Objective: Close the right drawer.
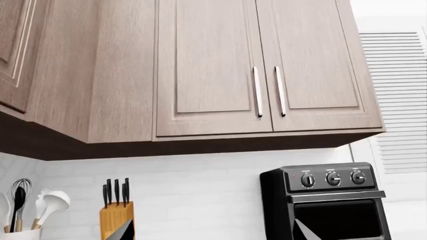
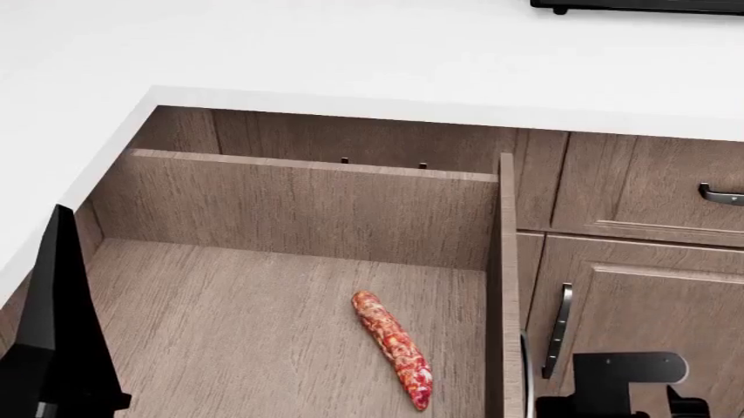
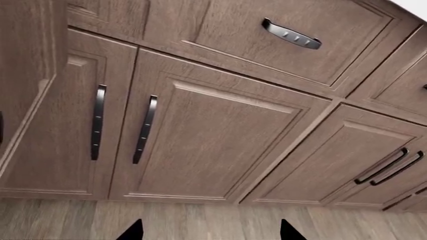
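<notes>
The right drawer (image 2: 233,331) stands pulled far out below the white counter, seen from above in the head view. Its plank floor, far side wall (image 2: 302,205) and front show; its front is the upright panel on the right, with the bar handle partly in view edge-on. A red speckled sausage (image 2: 393,348) lies on its floor. My left arm (image 2: 58,348) is a black shape over the drawer's left side. My left gripper (image 1: 213,235) is open and empty, facing the wall cabinets. My right gripper (image 3: 211,232) is open and empty, low beside the drawer's front and facing the lower cabinet doors.
To the right of the drawer are matching cabinet doors with vertical handles (image 3: 145,129) and a drawer front with a curved handle (image 3: 291,34). On the counter (image 2: 348,52) stand a black oven (image 1: 327,200), a knife block (image 1: 116,215) and a utensil holder (image 1: 20,230). Wood floor (image 3: 213,215) lies below.
</notes>
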`<state>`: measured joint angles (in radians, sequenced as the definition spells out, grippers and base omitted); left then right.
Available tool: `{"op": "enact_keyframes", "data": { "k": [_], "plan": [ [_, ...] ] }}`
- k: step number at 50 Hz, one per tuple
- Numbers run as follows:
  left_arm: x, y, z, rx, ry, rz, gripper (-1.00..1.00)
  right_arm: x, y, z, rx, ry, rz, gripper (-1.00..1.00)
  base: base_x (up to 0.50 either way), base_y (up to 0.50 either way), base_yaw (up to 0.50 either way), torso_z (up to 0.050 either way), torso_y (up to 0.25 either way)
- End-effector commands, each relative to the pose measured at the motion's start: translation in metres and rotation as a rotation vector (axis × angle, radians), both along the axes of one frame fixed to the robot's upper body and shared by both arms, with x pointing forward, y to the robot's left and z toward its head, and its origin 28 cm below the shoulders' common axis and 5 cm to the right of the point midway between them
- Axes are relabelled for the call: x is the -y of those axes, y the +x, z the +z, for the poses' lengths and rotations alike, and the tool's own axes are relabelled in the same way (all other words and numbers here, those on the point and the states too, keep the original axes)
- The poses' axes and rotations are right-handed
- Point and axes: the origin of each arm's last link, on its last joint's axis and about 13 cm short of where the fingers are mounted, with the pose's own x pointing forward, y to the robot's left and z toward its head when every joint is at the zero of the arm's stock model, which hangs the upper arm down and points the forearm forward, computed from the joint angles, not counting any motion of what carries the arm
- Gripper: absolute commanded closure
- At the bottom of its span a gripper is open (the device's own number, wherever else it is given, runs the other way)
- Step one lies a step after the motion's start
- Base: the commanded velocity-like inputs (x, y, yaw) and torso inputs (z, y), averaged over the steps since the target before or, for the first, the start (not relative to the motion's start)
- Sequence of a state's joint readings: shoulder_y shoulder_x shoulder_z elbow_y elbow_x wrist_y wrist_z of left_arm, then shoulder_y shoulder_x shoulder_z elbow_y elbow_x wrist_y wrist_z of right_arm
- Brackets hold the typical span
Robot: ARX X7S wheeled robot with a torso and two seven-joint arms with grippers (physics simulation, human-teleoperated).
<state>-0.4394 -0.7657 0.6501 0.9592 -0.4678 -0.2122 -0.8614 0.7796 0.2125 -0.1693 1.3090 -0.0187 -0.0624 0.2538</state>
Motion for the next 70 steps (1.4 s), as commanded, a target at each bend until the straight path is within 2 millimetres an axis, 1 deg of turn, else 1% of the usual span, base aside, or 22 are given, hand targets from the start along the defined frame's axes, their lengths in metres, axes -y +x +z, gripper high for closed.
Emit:
{"op": "enact_keyframes", "data": {
  "k": [1,3,15,23,35,42,49,58,63,70],
  "plan": [
    [0.000,-0.001,0.000,0.000,0.000,0.000,-1.00,-0.009,-0.001,-0.004,-0.024,0.010,0.082,-1.00,0.00,0.00,0.00,0.000,0.000],
    [0.000,-0.002,0.000,0.000,-0.001,0.000,-1.00,-0.012,-0.001,-0.004,-0.023,0.012,0.091,-1.00,0.00,0.00,0.00,0.000,0.000],
    [0.000,-0.001,0.000,0.000,-0.002,0.000,-1.00,-0.016,0.000,-0.005,-0.037,0.000,0.130,-1.00,0.00,0.00,0.00,0.000,0.000],
    [0.000,0.000,0.000,0.001,-0.002,0.000,-1.00,-0.022,0.004,-0.002,-0.029,-0.003,0.159,-1.00,0.00,0.00,0.00,0.000,0.000],
    [0.000,-0.001,0.000,0.001,-0.001,-0.001,-1.00,-0.039,0.010,0.001,-0.023,-0.009,0.215,-1.00,0.00,0.00,0.00,0.000,0.000],
    [0.000,-0.001,0.000,0.001,-0.001,-0.002,-1.00,-0.048,0.009,-0.001,-0.041,-0.028,0.259,-1.00,0.00,0.00,0.00,0.000,0.000],
    [0.000,-0.004,0.001,0.003,-0.002,-0.002,-1.00,-0.060,0.014,0.004,-0.036,-0.055,0.321,-1.00,0.00,0.00,0.00,0.000,0.000],
    [0.000,-0.005,0.003,0.013,-0.005,-0.006,-1.00,-0.063,0.017,0.007,-0.038,-0.061,0.342,-1.00,0.00,0.00,0.00,0.000,0.000],
    [-0.001,-0.005,0.003,0.013,-0.011,-0.008,-1.00,-0.070,0.018,0.007,-0.068,-0.068,0.469,-1.00,0.00,0.00,0.00,0.000,0.000],
    [-0.001,-0.004,0.003,0.013,-0.013,-0.010,-1.00,-0.077,0.019,0.008,-0.067,-0.065,0.537,-1.00,0.00,0.00,0.00,0.000,0.000]
  ]
}}
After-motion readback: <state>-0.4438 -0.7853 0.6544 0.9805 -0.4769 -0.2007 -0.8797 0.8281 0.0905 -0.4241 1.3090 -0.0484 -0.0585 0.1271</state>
